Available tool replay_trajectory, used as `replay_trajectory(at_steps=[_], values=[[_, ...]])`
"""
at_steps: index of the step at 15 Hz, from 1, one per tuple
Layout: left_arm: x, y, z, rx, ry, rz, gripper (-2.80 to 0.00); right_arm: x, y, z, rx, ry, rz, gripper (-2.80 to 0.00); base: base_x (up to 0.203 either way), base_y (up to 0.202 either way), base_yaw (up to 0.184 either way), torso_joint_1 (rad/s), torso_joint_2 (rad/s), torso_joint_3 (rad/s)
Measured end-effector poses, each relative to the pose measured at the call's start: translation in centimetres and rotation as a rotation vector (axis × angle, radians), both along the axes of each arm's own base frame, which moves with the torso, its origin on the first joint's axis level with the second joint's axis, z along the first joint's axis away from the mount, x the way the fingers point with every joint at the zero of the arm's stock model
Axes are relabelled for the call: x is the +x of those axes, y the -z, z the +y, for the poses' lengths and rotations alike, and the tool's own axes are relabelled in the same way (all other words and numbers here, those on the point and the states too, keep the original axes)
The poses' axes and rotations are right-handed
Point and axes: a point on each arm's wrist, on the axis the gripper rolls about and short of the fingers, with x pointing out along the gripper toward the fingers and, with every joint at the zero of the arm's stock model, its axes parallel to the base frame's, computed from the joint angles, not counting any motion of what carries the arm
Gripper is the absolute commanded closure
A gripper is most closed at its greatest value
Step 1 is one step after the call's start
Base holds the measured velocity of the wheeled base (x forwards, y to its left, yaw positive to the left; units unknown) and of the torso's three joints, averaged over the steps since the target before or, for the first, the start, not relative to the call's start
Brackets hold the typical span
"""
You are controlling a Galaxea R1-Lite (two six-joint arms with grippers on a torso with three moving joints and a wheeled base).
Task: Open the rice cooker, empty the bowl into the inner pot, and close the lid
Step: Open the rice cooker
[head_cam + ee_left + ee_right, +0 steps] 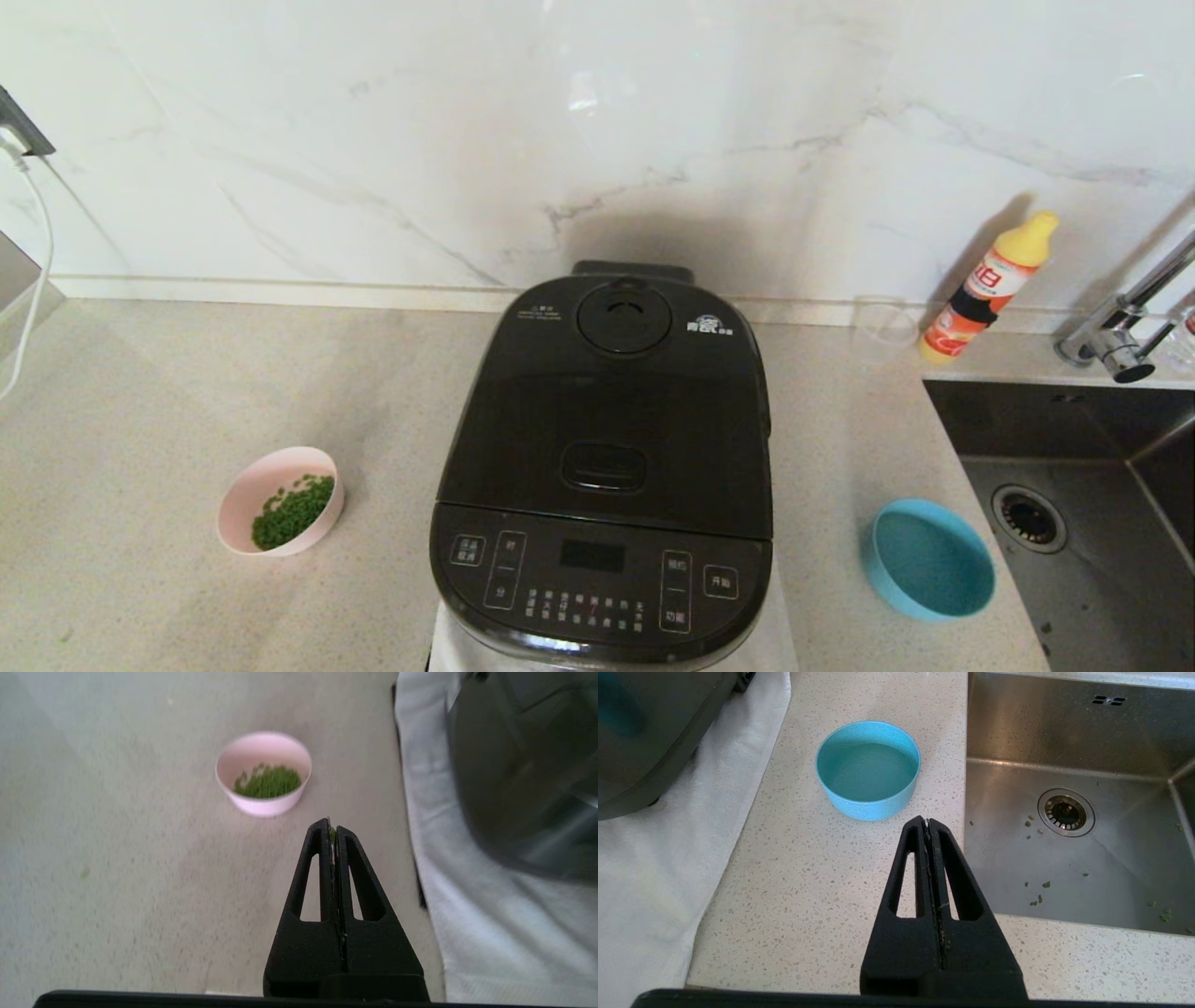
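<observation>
My left end effector [333,828] sits nearest the lens, its two black fingers pressed flat together with nothing between them but a speck of green stuck at the tips. Past it, toward the upper middle of the left wrist view, stands the pink bowl [264,772] on the speckled tabletop [117,868], holding a small heap of chopped greens [268,781]. A white cloth [467,896] runs down the right of that view, under the dark flank of the rice cooker [523,765].

My right end effector [928,823] is likewise pressed together and pinches nothing. Just beyond its tips is the blue bowl [868,770], with the steel sink [1064,868] filling the right of that picture and a few green scraps lying near the drain.

In the head view the rice cooker fills the lower centre, its lid [607,411] down and shut, so the inner pot is hidden. The pink bowl is at lower left, the blue bowl at lower right. Against the marble wall at upper right stand a clear cup [882,329], an orange bottle [988,285] and the tap [1125,331].
</observation>
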Motion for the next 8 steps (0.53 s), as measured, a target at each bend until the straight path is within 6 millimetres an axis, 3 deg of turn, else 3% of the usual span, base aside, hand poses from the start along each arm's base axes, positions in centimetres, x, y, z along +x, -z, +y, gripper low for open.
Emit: replay_trajectory(at_steps=[5, 8], values=[[-0.8, -2.0, 0.0, 0.006, 0.011, -0.068, 0.00, 0.0, 0.0, 0.0, 0.001, -0.001, -0.001, 0.00, 0.000, 0.000, 0.000, 0.000, 0.00, 0.000], [-2.4, -6.5, -0.1, 0.012, 0.058, -0.161, 0.00, 0.0, 0.0, 0.0, 0.001, 0.000, -0.002, 0.00, 0.000, 0.000, 0.000, 0.000, 0.00, 0.000]])
